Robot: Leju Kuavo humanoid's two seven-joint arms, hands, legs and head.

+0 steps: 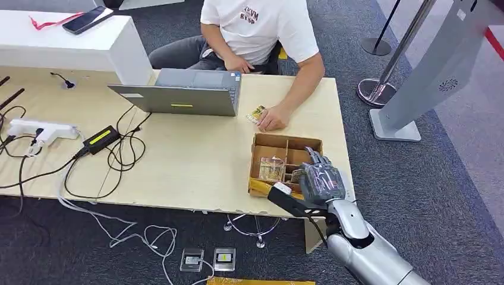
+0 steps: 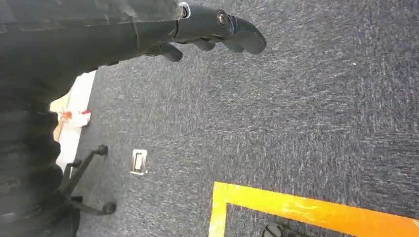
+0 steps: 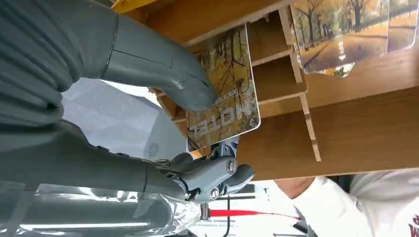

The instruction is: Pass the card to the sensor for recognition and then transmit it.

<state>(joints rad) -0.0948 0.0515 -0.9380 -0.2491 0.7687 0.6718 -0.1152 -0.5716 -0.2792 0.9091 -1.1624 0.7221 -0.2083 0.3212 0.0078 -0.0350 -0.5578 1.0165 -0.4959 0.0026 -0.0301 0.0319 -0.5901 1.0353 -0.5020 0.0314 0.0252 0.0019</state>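
Observation:
My right hand (image 1: pixel 321 178) hovers over the near right part of a partitioned wooden box (image 1: pixel 285 138) at the table's right end. In the right wrist view that hand (image 3: pixel 113 168) pinches a hotel card (image 3: pixel 225 89) printed with autumn trees between thumb and fingers, just outside the box's compartments (image 3: pixel 276 49). More cards (image 3: pixel 346 34) of the same print lie in the box. My left hand (image 2: pixel 207 24) hangs over the dark carpet, fingers loosely extended and holding nothing. A seated person in a white shirt rests a hand on another card (image 1: pixel 257 114) behind the box.
A grey laptop (image 1: pixel 178 92) stands open left of the person's hand. Cables, a black adapter (image 1: pixel 101 138) and a power strip (image 1: pixel 41 129) cover the table's left half. A grey kiosk stand (image 1: pixel 428 71) and barrier posts rise at the right. Yellow floor tape (image 2: pixel 306 210) runs below.

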